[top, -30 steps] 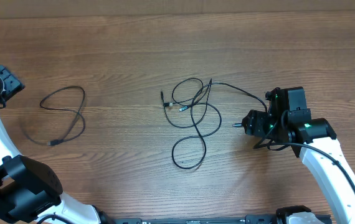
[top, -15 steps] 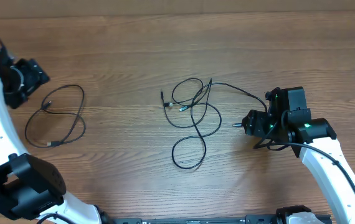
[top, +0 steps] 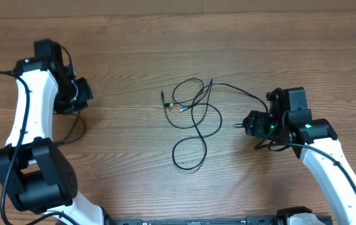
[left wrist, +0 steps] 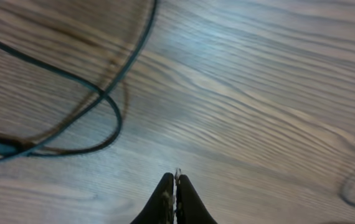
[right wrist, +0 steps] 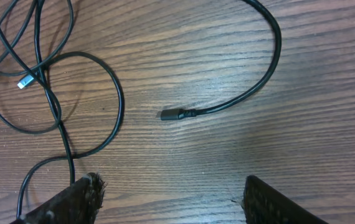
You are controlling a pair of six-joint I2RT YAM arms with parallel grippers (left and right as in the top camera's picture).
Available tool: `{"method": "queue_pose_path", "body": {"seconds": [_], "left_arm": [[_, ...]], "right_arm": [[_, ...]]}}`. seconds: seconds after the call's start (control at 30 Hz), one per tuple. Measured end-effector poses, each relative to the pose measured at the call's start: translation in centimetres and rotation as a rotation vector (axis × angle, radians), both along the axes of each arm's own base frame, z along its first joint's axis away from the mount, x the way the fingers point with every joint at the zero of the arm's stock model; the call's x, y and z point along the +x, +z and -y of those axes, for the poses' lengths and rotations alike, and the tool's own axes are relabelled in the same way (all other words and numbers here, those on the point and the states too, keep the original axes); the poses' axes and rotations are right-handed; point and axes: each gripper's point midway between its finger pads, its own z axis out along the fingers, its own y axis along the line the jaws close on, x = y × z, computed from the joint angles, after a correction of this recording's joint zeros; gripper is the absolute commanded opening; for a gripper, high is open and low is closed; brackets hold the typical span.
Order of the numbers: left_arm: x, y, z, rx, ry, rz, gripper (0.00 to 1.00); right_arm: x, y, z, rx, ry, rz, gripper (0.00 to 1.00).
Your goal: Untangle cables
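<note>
Lying near the middle of the wooden table (top: 134, 44), the tangle of cables (top: 195, 111) is a loose set of thin black loops that cross one another; small plug ends (top: 167, 106) sit at the tangle's left edge, and one long strand (top: 240, 92) runs out of its top toward the right; a larger loop trails from the tangle's lower side, toward the robot. The right gripper (top: 245, 124) sits just right of the tangle, pointing at it; in the right wrist view its two fingers (right wrist: 84, 196) stand wide apart with only bare wood between them, and it holds nothing; the dark plug (right wrist: 174, 114) that ends the long strand lies on the table ahead of that gap, apart from both fingers; beyond this plug, the tangle's loops (right wrist: 112, 93) and a silver-tipped plug (right wrist: 25, 82) show. The left gripper (top: 78, 94) is well to the left of the tangle, on the opposite side of it from the right gripper; the left wrist view shows its fingertips (left wrist: 168, 196) pressed together, fully closed, with no cord seen between them. A second cable (top: 80, 128), separate from the tangle and well left of it, lies partly hidden beneath the left arm (top: 28, 112); in the left wrist view it crosses over itself ahead of the closed tips, not touching them.
</note>
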Motion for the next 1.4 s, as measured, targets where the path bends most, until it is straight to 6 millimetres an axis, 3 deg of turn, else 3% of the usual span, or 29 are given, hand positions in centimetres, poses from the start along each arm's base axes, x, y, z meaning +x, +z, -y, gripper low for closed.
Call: {"method": "queue_pose_path", "body": {"seconds": [0.23,0.4,0.53,0.73,0.87,0.97,1.2,1.4], "left_arm": [[-1.5,-5.2,-0.5,0.04,0.008,-0.019,0.13],[-2.0,-7.7,-0.6,0.06,0.01,-0.002,0.09],[-2.5,-8.3,-1.5,0.112,0.015,-0.015,0.05],[-3.2,-7.9,-4.8,0.302,0.091,-0.051,0.09],[-3.1,-7.5,-6.2,0.382,0.136,-0.041,0.04],[-2.8,-7.6,-5.7,0.352,0.125,-0.031,0.04],[-1.2,-8.1,-2.0,0.136,0.007,0.039,0.04],[-0.6,-8.1,-0.9,0.076,-0.026,0.072,0.04]], "right_arm": [[0.0,0.0,0.0,0.0,0.0,0.0,0.7],[0.0,0.0,0.0,0.0,0.0,-0.002,0.7],[-0.1,-0.1,0.0,-0.001,0.0,-0.005,0.7],[-0.2,-0.1,0.0,-0.001,0.0,-0.008,0.69],[-0.2,-0.1,0.0,-0.001,0.0,-0.011,0.69],[-0.2,-0.1,0.0,-0.002,0.0,-0.012,0.69],[-0.3,-0.1,0.0,-0.001,0.0,-0.013,0.69],[-0.2,-0.1,0.0,-0.002,0.0,-0.012,0.69]]}}
